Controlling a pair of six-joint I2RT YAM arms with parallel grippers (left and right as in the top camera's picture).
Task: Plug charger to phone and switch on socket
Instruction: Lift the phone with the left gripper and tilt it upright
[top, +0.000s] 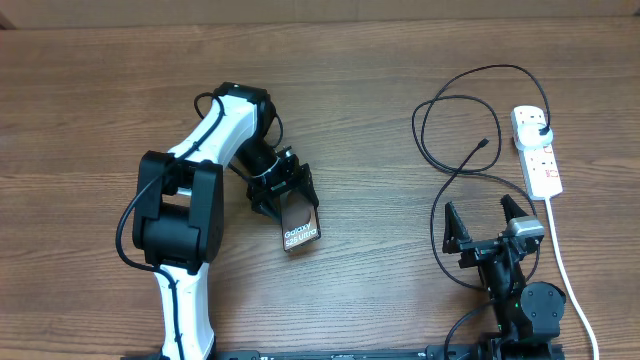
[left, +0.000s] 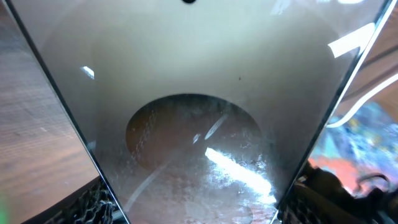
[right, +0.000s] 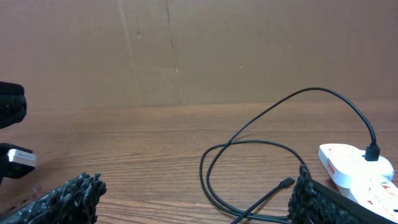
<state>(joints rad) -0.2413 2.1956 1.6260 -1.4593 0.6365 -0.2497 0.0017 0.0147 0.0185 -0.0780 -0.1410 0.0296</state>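
Got the phone clamped in the left gripper, centre-left on the table. Seeing the right gripper spread wide, holding nothing, near right. Found the charger plugged into the socket far right, with the tip lying loose.

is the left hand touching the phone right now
Touching. The overhead view shows the left hand clamped on the upper end of the phone; the left wrist view shows its glass filling the grip.

Black charger; white socket, red markings; dark phone, white lettering.
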